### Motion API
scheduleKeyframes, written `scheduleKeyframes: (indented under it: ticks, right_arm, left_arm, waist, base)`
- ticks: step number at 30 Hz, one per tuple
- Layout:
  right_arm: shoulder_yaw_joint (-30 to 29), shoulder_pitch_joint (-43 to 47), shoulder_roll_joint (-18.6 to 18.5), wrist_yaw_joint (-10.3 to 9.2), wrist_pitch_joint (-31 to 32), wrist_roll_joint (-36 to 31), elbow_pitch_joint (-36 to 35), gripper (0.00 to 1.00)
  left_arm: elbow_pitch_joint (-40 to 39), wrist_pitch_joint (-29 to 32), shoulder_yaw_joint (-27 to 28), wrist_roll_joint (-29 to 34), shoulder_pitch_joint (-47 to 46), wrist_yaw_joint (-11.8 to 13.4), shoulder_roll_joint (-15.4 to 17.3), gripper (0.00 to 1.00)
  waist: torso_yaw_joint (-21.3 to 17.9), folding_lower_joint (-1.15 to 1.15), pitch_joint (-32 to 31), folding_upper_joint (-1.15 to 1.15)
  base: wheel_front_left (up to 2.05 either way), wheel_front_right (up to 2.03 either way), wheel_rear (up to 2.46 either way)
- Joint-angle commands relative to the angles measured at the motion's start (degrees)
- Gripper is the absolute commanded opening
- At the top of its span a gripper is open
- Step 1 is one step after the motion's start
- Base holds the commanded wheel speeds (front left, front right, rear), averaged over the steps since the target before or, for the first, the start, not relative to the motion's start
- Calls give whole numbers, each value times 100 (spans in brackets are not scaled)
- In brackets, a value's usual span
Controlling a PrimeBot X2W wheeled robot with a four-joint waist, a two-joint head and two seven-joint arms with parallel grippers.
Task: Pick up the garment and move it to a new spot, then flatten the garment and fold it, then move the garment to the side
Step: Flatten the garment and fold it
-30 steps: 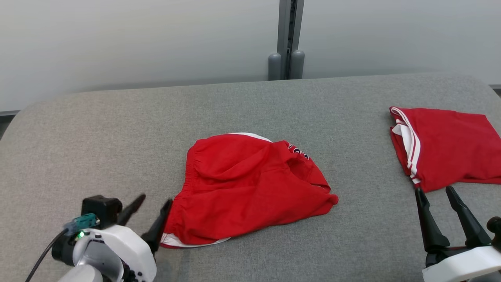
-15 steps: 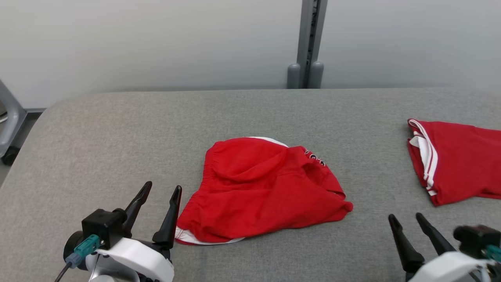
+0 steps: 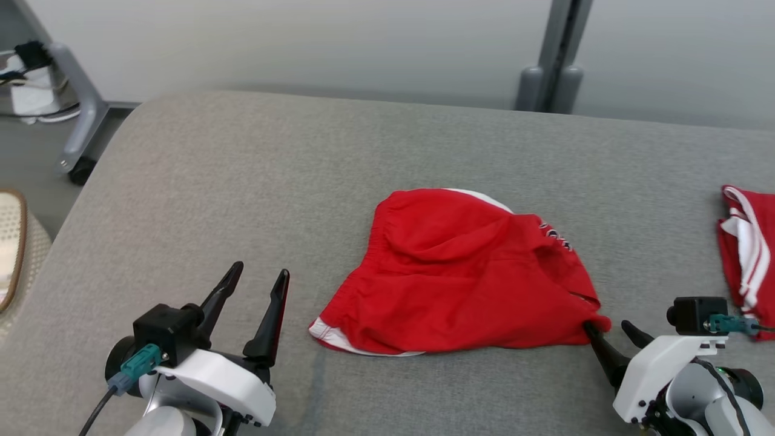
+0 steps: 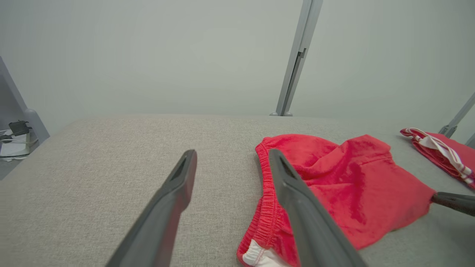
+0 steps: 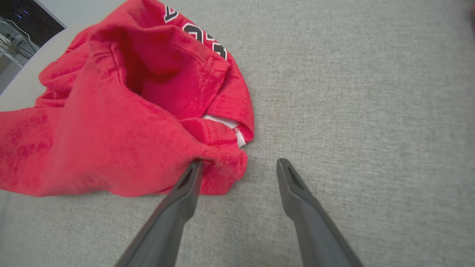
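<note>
The red garment (image 3: 460, 272) lies crumpled near the middle of the grey surface (image 3: 242, 169), a bit closer to the front edge. The left gripper (image 3: 261, 269) is by the front edge, near the garment's left corner with the white trim. Its two fingers are apart and hold nothing. The right gripper (image 3: 606, 327) is at the garment's right end. Its fingers are apart too, and one finger (image 5: 178, 207) touches the red cloth at that corner. A second red garment (image 3: 748, 242) with white stripes lies at the right edge, well apart.
</note>
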Motion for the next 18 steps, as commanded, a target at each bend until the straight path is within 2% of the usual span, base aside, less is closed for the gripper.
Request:
scheduleKeyframes:
  ticks: [1, 3, 4, 5, 6, 12, 15, 18]
  right_arm:
    - [47, -99, -47, 5, -15, 89, 108, 100]
    - [106, -199, -68, 5, -13, 205, 208, 100]
    - [150, -225, -68, 5, 45, 273, 250, 52]
    - [189, -240, -77, 5, 78, 349, 274, 28]
    - [210, -254, -98, 5, 114, 415, 276, 0]
    - [247, -256, -201, 5, 172, 572, 142, 0]
    - [171, -126, -253, 5, 380, 749, -263, 0]
    - [-6, -5, -328, 5, 860, 1004, -961, 0]
  left_arm:
    - [26, -3, 14, 39, -98, -30, 4, 100]
    - [44, -12, 15, 32, -129, -33, -11, 100]
    - [55, -14, 9, 29, -138, -33, -18, 100]
    - [71, -16, 0, 26, -140, -38, -25, 100]
    - [84, -20, -4, 19, -136, -35, -32, 100]
    - [136, -29, -39, -6, -102, -36, -60, 100]
    - [127, -28, -57, -12, -85, -35, -54, 100]
    - [112, -30, -60, -25, -55, -18, -57, 100]
  waist:
    - [187, 0, 130, 0]
    - [256, 0, 161, 0]
    - [284, 0, 161, 0]
    - [306, 0, 156, 0]
    - [323, 0, 149, 0]
    - [384, 0, 85, 0]
    - [426, 0, 51, 0]
    - [467, 0, 51, 0]
  base:
    - [0, 0, 0]
    - [0, 0, 0]
    - [0, 0, 0]
    - [0, 0, 0]
    - [0, 0, 0]
    - [0, 0, 0]
    - [0, 0, 0]
    - [0, 0, 0]
